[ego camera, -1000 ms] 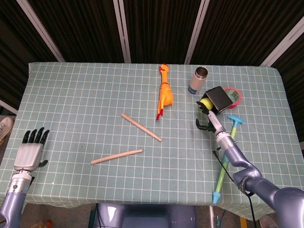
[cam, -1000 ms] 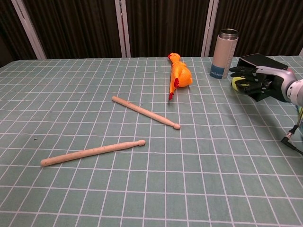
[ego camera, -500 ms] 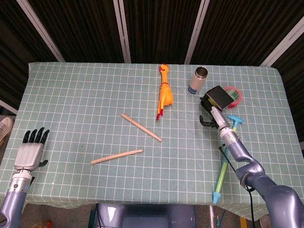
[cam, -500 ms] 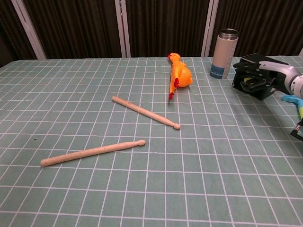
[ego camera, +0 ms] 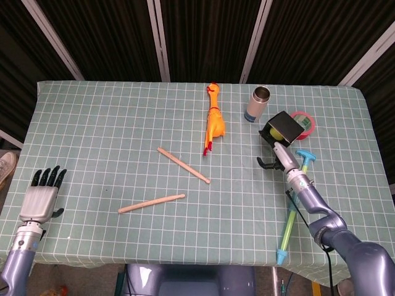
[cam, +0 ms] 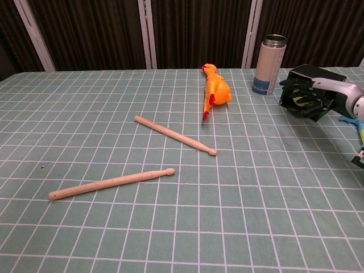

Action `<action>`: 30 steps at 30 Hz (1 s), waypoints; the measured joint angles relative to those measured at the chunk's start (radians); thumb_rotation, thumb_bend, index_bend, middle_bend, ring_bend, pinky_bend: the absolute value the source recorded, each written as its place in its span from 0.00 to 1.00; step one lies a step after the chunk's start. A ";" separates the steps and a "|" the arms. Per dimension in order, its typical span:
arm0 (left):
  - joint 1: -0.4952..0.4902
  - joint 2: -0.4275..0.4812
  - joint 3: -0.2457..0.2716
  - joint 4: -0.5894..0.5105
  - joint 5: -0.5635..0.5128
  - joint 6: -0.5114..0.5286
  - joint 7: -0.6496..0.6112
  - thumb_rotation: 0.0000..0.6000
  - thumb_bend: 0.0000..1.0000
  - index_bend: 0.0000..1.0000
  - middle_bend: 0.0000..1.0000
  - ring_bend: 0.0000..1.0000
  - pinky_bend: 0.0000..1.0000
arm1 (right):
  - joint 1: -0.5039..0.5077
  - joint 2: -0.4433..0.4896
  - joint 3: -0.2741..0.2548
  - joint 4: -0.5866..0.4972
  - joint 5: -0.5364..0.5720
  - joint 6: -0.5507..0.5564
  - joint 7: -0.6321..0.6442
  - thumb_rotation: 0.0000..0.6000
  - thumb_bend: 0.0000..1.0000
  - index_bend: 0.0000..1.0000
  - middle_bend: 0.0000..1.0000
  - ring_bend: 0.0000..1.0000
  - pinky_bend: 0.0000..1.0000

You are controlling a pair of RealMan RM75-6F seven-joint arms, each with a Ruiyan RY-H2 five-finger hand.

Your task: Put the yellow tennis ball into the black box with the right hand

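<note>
— Where is the ball (ego camera: pixel 276 132)?

— Inside the box (ego camera: pixel 285 126), which lies tipped with its mouth toward me; the yellow shows in the opening (in the chest view only slivers show behind my fingers (cam: pixel 295 98)).

— And your right hand (ego camera: pixel 274 154)?

— At the mouth of the box, fingers spread loosely in front of it. Whether they touch the ball, I cannot tell.

— The left hand (ego camera: pixel 40 197)?

— Flat at the near left edge of the table (ego camera: pixel 111 123), fingers straight and apart, holding nothing. The bottle (ego camera: pixel 257 103) stands just beside the box.
</note>
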 measured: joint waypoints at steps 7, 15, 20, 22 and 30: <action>0.010 0.025 0.020 -0.033 0.059 0.031 -0.028 1.00 0.12 0.00 0.00 0.00 0.04 | -0.054 0.075 -0.011 -0.189 -0.008 0.108 -0.140 1.00 0.42 0.00 0.00 0.00 0.00; 0.037 0.076 0.058 -0.079 0.155 0.085 -0.093 1.00 0.12 0.00 0.00 0.00 0.04 | -0.160 0.215 -0.037 -0.563 -0.006 0.246 -0.431 1.00 0.42 0.00 0.00 0.00 0.00; 0.047 0.092 0.075 -0.087 0.192 0.103 -0.116 1.00 0.12 0.00 0.00 0.00 0.04 | -0.249 0.309 -0.081 -0.729 -0.010 0.343 -0.743 1.00 0.42 0.00 0.00 0.00 0.00; 0.054 0.099 0.083 -0.091 0.218 0.121 -0.130 1.00 0.12 0.00 0.00 0.00 0.04 | -0.293 0.342 -0.101 -0.773 -0.006 0.386 -0.899 1.00 0.42 0.00 0.00 0.00 0.00; 0.088 0.118 0.115 -0.090 0.307 0.191 -0.173 1.00 0.12 0.00 0.00 0.00 0.04 | -0.516 0.424 -0.154 -0.944 0.014 0.682 -1.441 1.00 0.42 0.00 0.00 0.00 0.00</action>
